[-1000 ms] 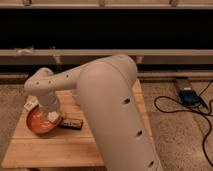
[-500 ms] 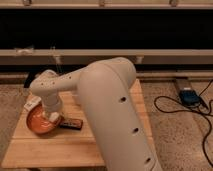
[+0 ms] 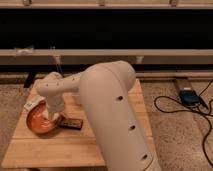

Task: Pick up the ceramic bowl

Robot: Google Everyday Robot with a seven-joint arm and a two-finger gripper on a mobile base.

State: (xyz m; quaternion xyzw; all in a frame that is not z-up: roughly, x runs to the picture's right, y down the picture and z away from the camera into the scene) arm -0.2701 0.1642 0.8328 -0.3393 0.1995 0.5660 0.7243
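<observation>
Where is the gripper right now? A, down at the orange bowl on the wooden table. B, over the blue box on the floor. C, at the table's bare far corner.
A: the gripper reaches down at the ceramic bowl on the wooden table, with a small dark packet beside the bowl.

You're looking at a lab-like test bay: cables and a blue box are lying on speckled floor, a plain wooden table is standing before a dark railed wall. The gripper is hanging over the table's left end.

No text legible, pincer — at ceramic bowl
</observation>
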